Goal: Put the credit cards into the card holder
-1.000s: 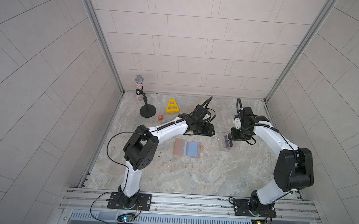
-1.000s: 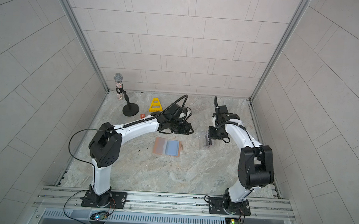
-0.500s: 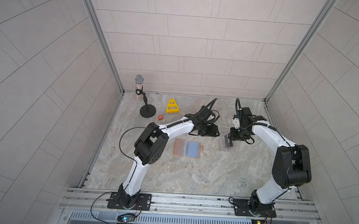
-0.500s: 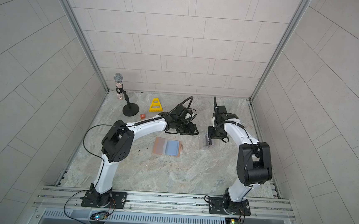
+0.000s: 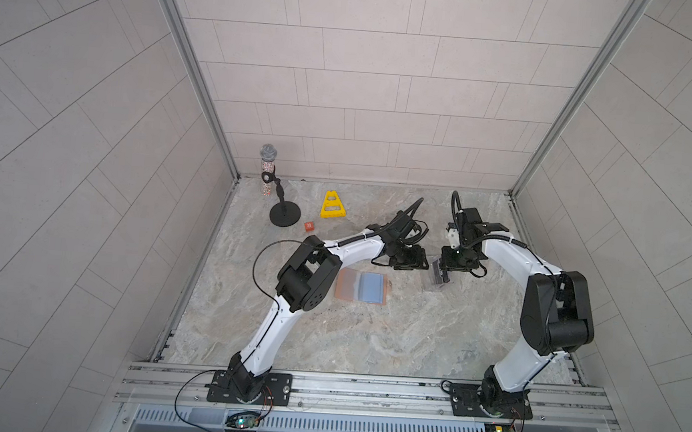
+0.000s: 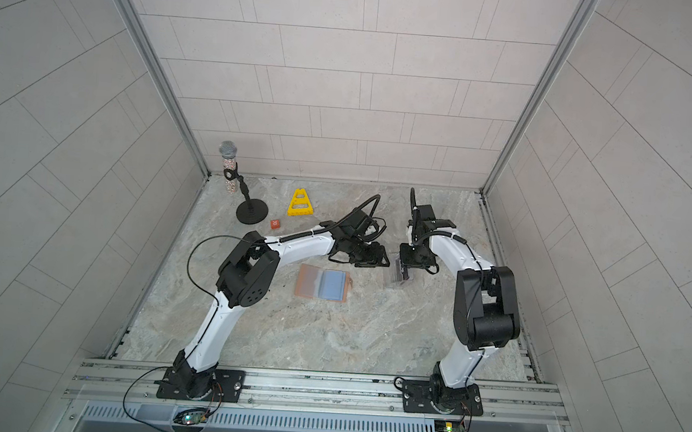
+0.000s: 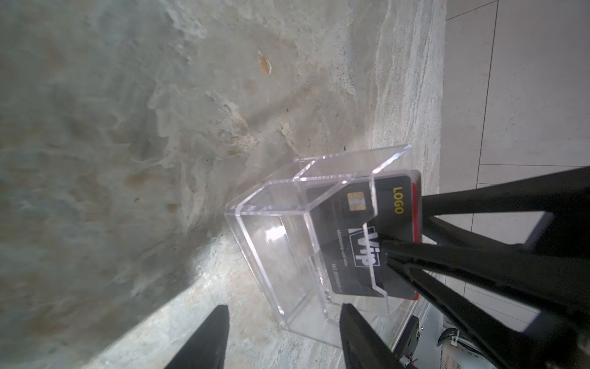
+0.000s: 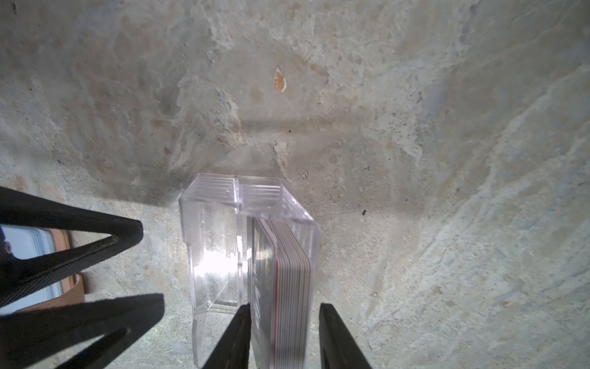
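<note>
Meanwhile, your card holder (image 5: 362,287) lies open at centre, sleeves up to receive. Your left gripper (image 7: 284,308) hovers spread and empty beside the clear box (image 7: 271,230), likely to steady it. Your right gripper (image 8: 283,306) straddles the upright credit cards (image 8: 287,262) inside, jaws parted, not yet pinching.

I have the left arm (image 5: 350,248) stretched low toward the middle, with the left gripper (image 7: 284,306) level and its jaws standing apart. The right arm (image 5: 508,253) arches over, wrist folded down, with the right gripper (image 8: 284,306) angled downward and its fingers parted. The two grippers are near each other.
</note>
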